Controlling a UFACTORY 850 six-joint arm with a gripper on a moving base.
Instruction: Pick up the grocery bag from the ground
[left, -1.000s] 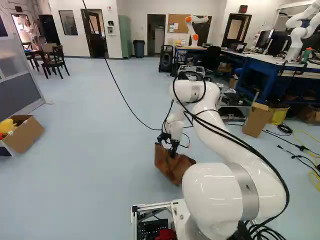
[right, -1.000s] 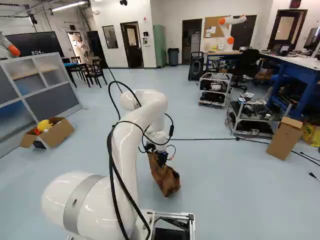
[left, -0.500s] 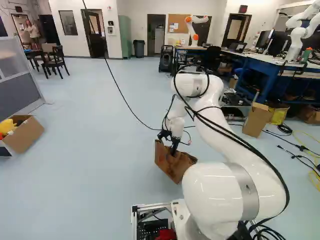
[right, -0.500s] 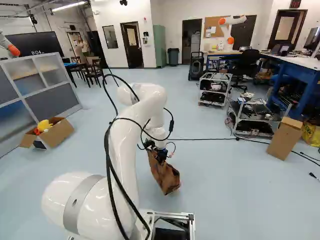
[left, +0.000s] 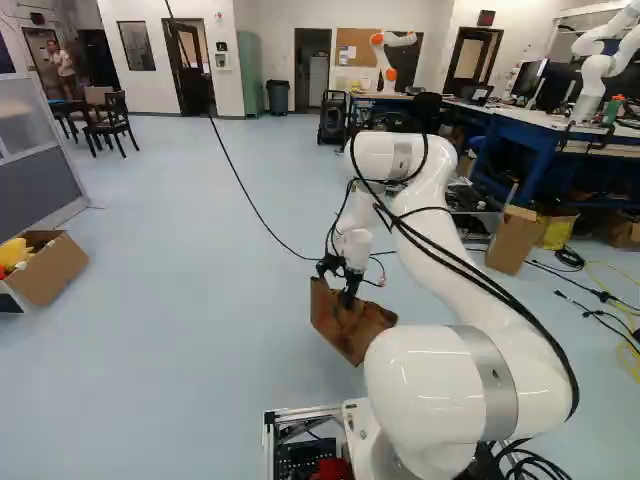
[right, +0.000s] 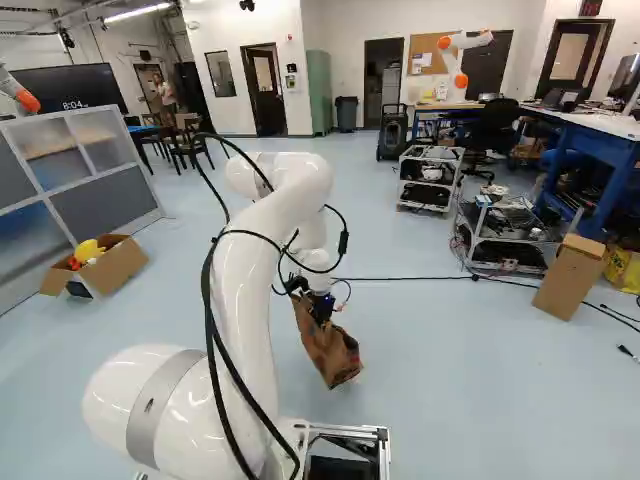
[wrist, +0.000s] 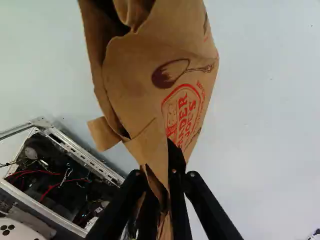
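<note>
Left: one open brown cardboard box, well apart from my black two-fingered hand. Centre: one brown paper grocery bag, gripped by its crumpled edge, long axis slanting down from the hand. Lift should go upward, I judge. Right: one tall cardboard carton, well apart.

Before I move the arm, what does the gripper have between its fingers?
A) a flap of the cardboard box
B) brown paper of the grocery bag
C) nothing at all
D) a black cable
B: in the wrist view, creased paper of the grocery bag runs between the gripper's two fingers, with one finger on each side of it.
</note>
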